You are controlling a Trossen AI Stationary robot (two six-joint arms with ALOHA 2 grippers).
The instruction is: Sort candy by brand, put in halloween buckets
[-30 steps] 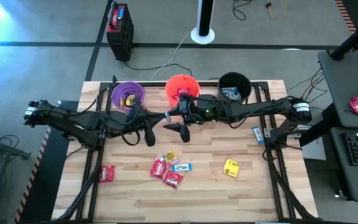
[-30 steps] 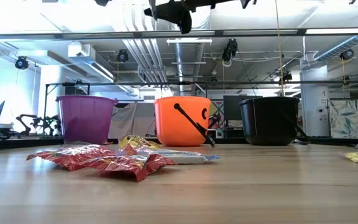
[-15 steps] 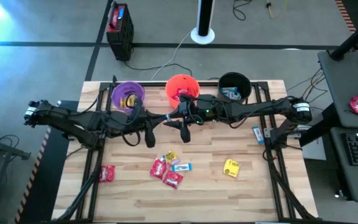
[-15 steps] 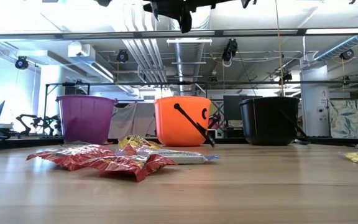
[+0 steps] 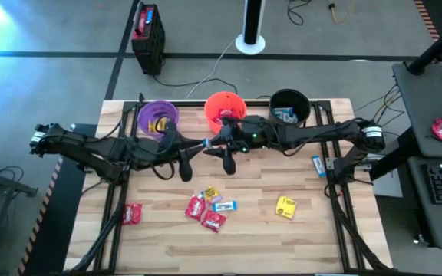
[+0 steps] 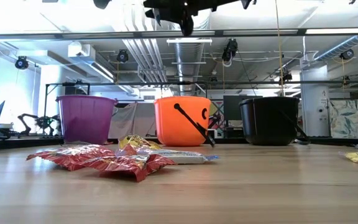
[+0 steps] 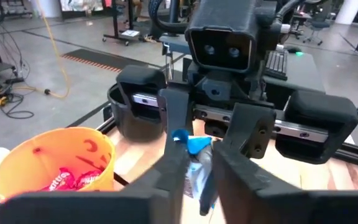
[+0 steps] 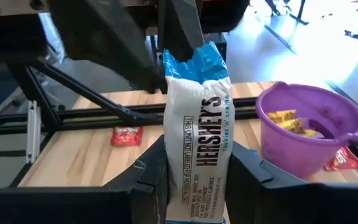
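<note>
Above the table's middle, in front of the orange bucket [image 5: 224, 107], my two grippers meet tip to tip. Between them stands a blue-and-white candy packet [image 8: 197, 137], upright. My right gripper [image 8: 197, 186] is shut on its lower half. My left gripper [image 7: 197, 180] has its fingers a little apart on either side of the packet's blue upper end. The purple bucket [image 5: 158, 116] holds yellow packets, the orange one red packets, and the black bucket [image 5: 288, 106] blue-and-white ones. Loose candy [image 5: 206, 207] lies flat on the table. My right gripper pinches the packet's two long edges [image 8: 169, 168] between its two fingers, at the lower half. The fingers come level from the table's right side and lie across the packet. The packet stands upright, lifted clear of the table. My left gripper's fingers [image 7: 173, 174] flank the packet's blue end [image 8: 191, 59]; whether they touch it, I cannot tell.
A red packet [image 5: 133, 213] lies near the left edge, a yellow one [image 5: 285, 207] to the right of the middle, and a blue-and-white one [image 5: 318, 165] by the right rail. The three buckets stand in a row along the far edge.
My right gripper has shut from wide open onto the packet that my left gripper holds out. Both arms have kept their place above the table.
</note>
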